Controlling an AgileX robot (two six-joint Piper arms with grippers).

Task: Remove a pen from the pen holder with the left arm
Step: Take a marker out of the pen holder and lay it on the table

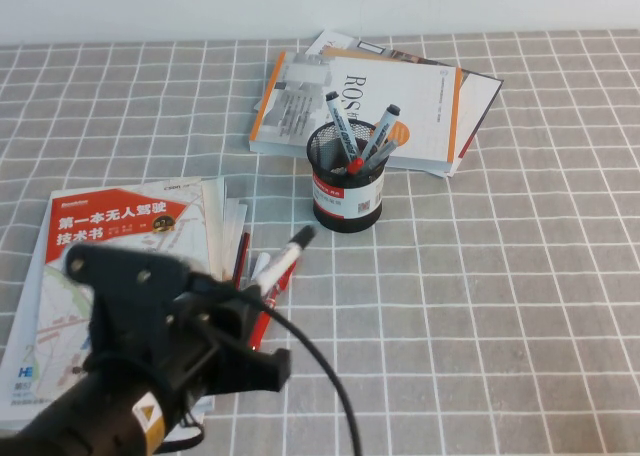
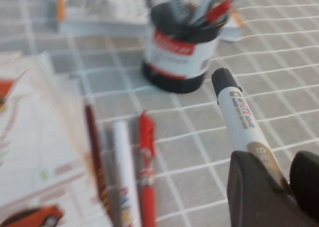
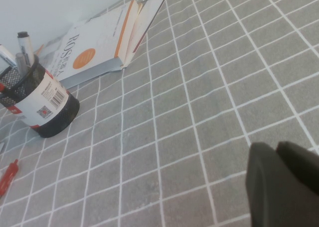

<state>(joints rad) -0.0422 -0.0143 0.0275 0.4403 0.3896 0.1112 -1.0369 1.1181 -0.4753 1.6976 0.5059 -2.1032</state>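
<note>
— Pen [image 2: 239, 117] out of the pen holder [image 1: 347, 191] yet?

— It looks so. The left tool [image 2: 279, 170] is clamped on the lower barrel of a white, black-capped marker. That pen hangs in the air at the near left, clear of the holder's rim, with its cap pointing up toward the holder.

— So the pulling part is done?

— I'd judge it done. The holder stands upright in the middle of the bench [image 1: 520, 306], just in front of the far books [image 1: 400, 96]. Several other pens [image 1: 362, 141] stand in it, and none is touched.

— What's left?

— Possibly setting it down. Three loose pens [image 2: 134, 172] lie on the bench just beside the near-left book [image 1: 110, 246], below the held one. That seems the likely spot, though nothing here settles it.

— And the right tool [image 3: 277, 155]?

— It sits low over bare bench at the near right, well apart from everything, with its fingers pressed together on nothing.
</note>
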